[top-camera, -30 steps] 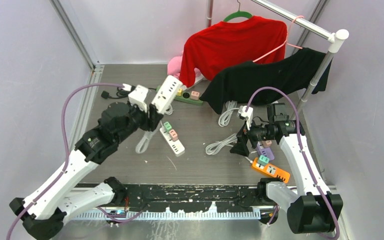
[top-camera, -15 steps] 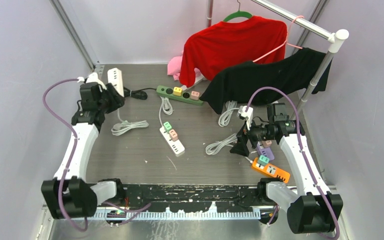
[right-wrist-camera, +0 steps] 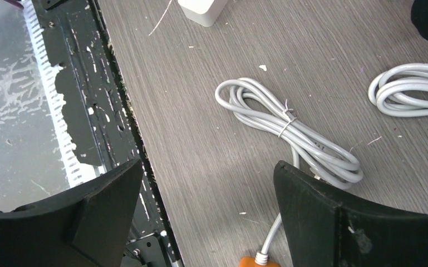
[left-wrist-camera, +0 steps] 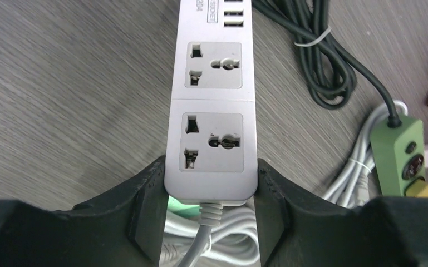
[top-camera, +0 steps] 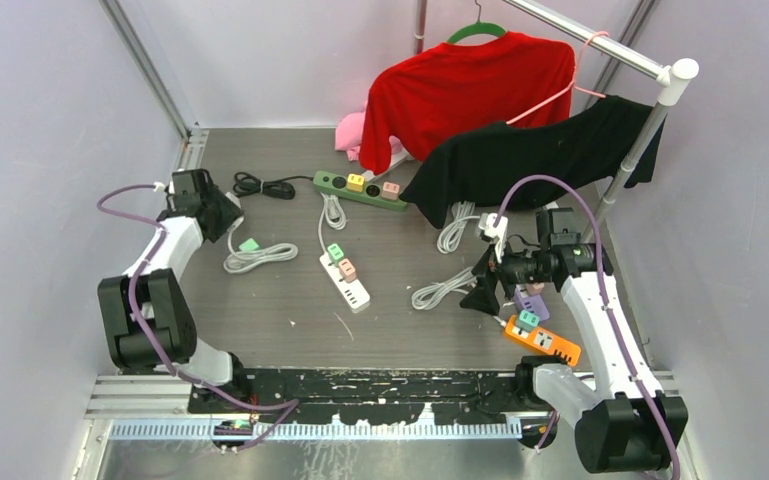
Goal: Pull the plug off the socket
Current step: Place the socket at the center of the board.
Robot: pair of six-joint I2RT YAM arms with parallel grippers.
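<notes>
The long, white plastic power strip [left-wrist-camera: 211,105] is held above the grey wood-grain table [left-wrist-camera: 61,83]. Its sockets face up and its long axis points straight away from the left gripper [left-wrist-camera: 210,192], whose black fingers press both sides of the cable end. The small mint-green plug [top-camera: 250,244] lies apart, beside a coiled white cable [top-camera: 258,256]. The right gripper [right-wrist-camera: 207,181] is spread wide and holds nothing, above a glossy coiled grey cable [right-wrist-camera: 289,133].
</notes>
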